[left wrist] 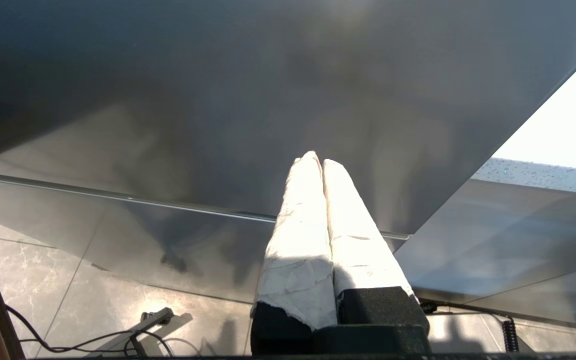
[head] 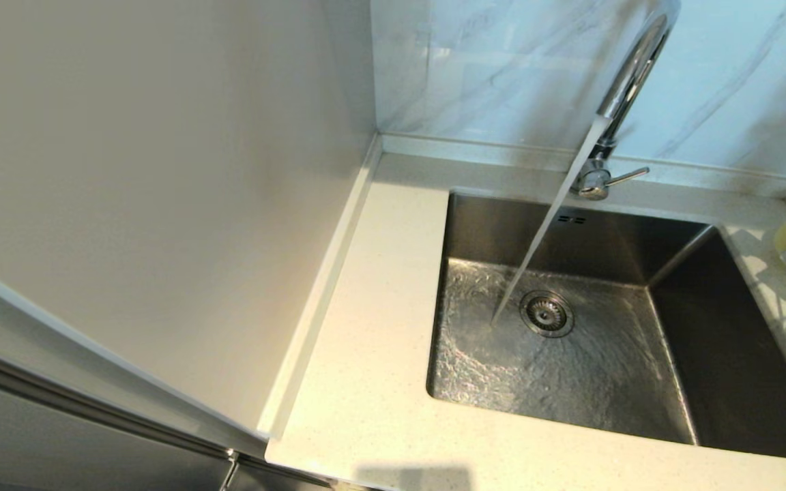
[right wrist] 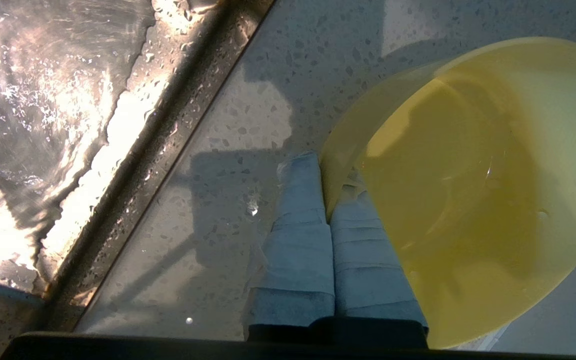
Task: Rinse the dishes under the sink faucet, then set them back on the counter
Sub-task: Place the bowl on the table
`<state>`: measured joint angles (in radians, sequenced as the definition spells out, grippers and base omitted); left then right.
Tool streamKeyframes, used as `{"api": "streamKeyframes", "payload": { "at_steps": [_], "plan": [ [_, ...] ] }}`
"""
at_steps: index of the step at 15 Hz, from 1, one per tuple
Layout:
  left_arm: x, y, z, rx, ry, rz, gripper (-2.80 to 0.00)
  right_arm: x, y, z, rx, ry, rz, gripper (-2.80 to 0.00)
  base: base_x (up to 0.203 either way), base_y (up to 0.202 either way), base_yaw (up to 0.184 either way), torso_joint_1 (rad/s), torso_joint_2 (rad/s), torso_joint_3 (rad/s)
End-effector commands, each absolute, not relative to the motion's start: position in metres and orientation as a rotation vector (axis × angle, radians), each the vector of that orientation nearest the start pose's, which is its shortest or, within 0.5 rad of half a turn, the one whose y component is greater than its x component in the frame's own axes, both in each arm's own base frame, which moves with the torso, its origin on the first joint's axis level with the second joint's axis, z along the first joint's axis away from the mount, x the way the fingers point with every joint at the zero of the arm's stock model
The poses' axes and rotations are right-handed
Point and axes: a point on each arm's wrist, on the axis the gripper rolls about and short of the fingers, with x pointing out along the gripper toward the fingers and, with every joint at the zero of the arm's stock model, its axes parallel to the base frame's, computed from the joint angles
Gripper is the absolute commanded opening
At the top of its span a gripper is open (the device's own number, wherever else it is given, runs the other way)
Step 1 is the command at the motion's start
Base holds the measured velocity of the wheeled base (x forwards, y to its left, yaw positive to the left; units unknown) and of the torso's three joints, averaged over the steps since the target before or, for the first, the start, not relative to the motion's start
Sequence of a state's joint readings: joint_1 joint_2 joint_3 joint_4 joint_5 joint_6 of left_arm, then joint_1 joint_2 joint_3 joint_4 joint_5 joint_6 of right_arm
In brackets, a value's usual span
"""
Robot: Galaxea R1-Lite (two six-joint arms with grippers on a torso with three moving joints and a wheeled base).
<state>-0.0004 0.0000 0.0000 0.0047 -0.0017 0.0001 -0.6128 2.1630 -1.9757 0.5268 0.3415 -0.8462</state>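
**Right claw pinches the yellow bowl over the table**

Low beside the cabinet front, the left claw [left wrist: 316, 162] sits parked with its taped fingers pressed together on nothing. The speckled table [head: 366, 382] wraps around the steel sink [head: 720, 354], where water ripples across the basin floor around the drain strainer [head: 546, 314]. Right of the sink, the right claw [right wrist: 325, 172] grips the rim of the pale-yellow bowl [right wrist: 468, 190] above the table. At the back, the chrome faucet [head: 628, 75] runs a steady stream.
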Motion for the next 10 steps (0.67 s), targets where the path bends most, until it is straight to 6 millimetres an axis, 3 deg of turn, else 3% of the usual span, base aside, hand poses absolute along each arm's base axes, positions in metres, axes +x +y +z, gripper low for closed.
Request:
{"api": "streamKeyframes", "payload": {
  "at_steps": [1, 2, 3, 7, 10],
  "plan": [
    [-0.023, 0.0, 0.075, 0.0, 0.005, -0.002, -2.8, 0.355, -0.241, 0.223, -0.487, 0.696, 0.032, -2.8, 0.0, 0.0, 0.0, 0.0, 0.0, 0.0],
    [-0.023, 0.0, 0.075, 0.0, 0.005, -0.002, -2.8, 0.355, -0.241, 0.223, -0.497, 0.696, 0.036, -2.8, 0.0, 0.0, 0.0, 0.0, 0.0, 0.0],
    [-0.023, 0.0, 0.075, 0.0, 0.005, -0.002, -2.8, 0.355, -0.241, 0.224, -0.503, 0.695, 0.037, 0.0, 0.0, 0.0, 0.0, 0.0, 0.0, 0.0],
    [-0.023, 0.0, 0.075, 0.0, 0.005, -0.002, -2.8, 0.348, -0.237, 0.236, -0.516, 0.675, 0.027, 0.0, 0.0, 0.0, 0.0, 0.0, 0.0, 0.0],
    [-0.023, 0.0, 0.075, 0.0, 0.005, -0.002, -2.8, 0.33, -0.232, 0.262, -0.539, 0.631, -0.007, 0.0, 0.0, 0.0, 0.0, 0.0, 0.0, 0.0]
  ]
}}
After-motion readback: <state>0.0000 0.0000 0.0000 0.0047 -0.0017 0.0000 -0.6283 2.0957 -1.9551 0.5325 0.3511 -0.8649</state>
